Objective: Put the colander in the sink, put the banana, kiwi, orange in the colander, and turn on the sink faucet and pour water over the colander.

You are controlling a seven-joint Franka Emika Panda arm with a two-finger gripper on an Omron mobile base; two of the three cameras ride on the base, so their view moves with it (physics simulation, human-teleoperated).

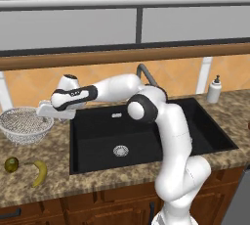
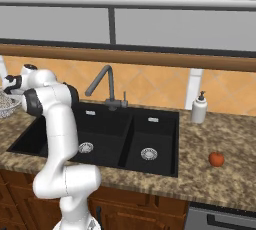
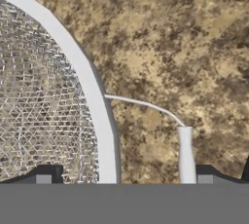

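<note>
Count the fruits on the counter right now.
3: the kiwi and the banana left of the sink, in front of the colander; the orange on the counter right of the sink.

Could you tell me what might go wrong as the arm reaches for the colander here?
The open pincer straddles the colander rim beside its thin wire handle; closing off-centre could catch the handle or slip off the rim. Dragging the colander could knock the kiwi and banana lying just in front of it on the counter.
</note>
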